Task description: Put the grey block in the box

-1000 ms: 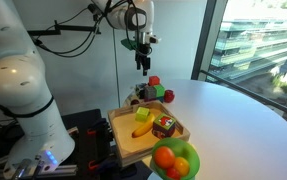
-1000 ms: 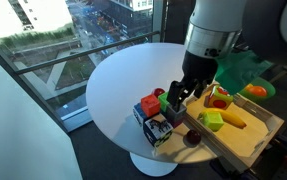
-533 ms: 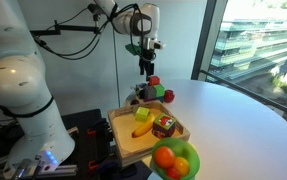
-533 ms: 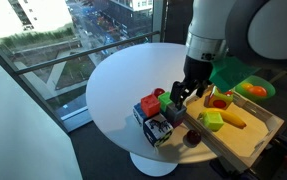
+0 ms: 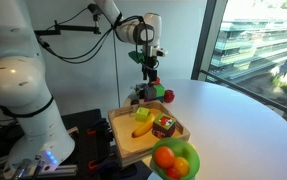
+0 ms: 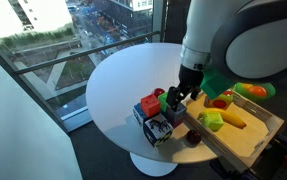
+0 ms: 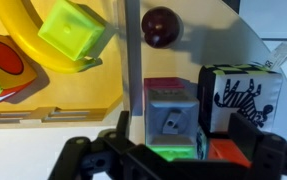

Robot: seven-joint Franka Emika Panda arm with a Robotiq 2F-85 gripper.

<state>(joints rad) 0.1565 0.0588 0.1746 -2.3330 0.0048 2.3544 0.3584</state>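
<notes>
One grey block point(image 7: 171, 118) sits on the white bench point(image 6: 118, 85) just outside the box point(image 7: 53, 105), packed among others — a pink block point(image 7: 168, 88) above it and a green block point(image 7: 175, 152) below it in the wrist view; the pincer point(image 6: 179, 100) hangs right over it, fingers spread to either side; contact cannot be told.

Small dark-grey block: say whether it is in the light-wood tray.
Out. The small dark-grey block stands on the white table, outside the rim of the light-wood tray.
</notes>
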